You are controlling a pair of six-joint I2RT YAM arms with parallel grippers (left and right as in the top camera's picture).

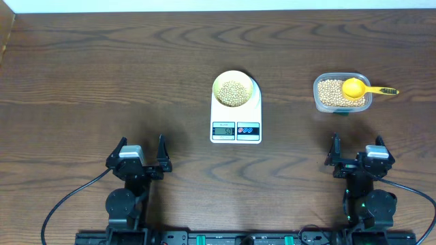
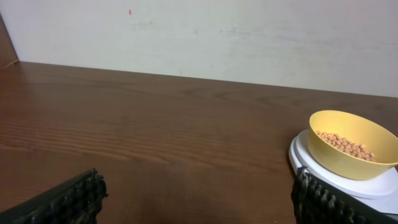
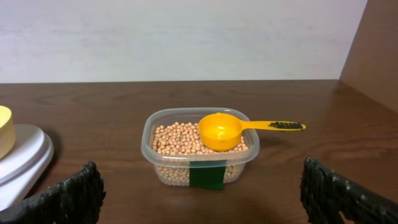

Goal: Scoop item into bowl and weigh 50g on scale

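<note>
The pale-yellow bowl stands on the white scale at the table's middle, with tan beans inside; the display is lit. The bowl, its beans and the scale show at the right of the left wrist view. A clear container of beans holds a bright yellow scoop; it sits ahead of my right gripper in the right wrist view. My left gripper and right gripper are open and empty near the front edge.
A wall runs along the table's far edge. A brown panel stands at the far right. The scale's edge and the bowl's rim show at the left of the right wrist view. Green tape marks the container's front.
</note>
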